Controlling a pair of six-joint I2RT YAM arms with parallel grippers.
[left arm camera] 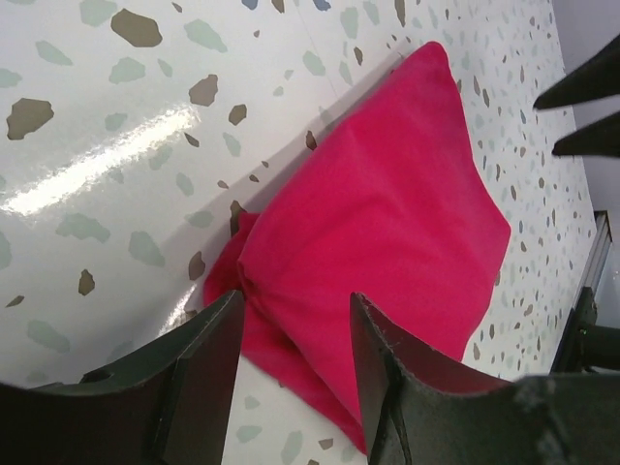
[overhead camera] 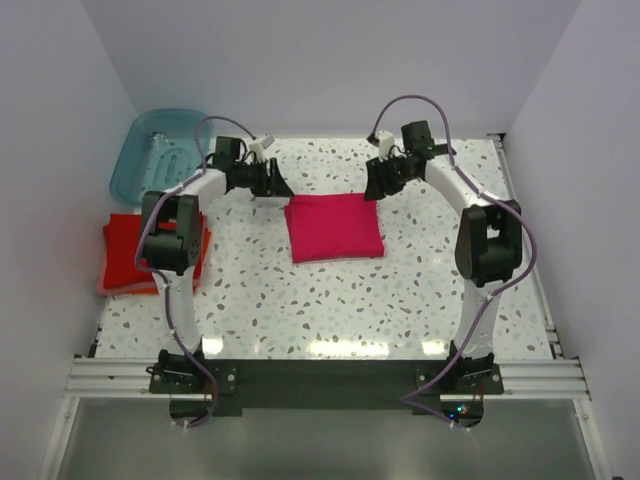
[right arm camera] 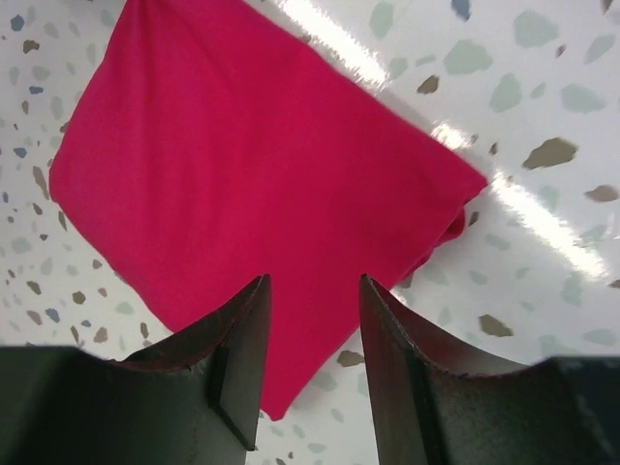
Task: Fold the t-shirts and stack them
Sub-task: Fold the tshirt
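A magenta-pink t-shirt (overhead camera: 335, 228) lies folded into a rectangle in the middle of the table. My left gripper (overhead camera: 278, 186) hangs just above its far left corner and my right gripper (overhead camera: 375, 188) just above its far right corner. In the left wrist view the t-shirt (left arm camera: 387, 213) lies flat below my open left gripper (left arm camera: 295, 302), with nothing between the fingers. The right wrist view shows the same t-shirt (right arm camera: 242, 165) under my open right gripper (right arm camera: 315, 283), which holds no cloth. Folded red and orange t-shirts (overhead camera: 130, 252) are stacked at the table's left edge.
A translucent teal tub (overhead camera: 160, 150) stands at the back left corner, behind the stack. White walls close in the table on three sides. The right gripper's fingertips (left arm camera: 581, 107) show at the right edge of the left wrist view.
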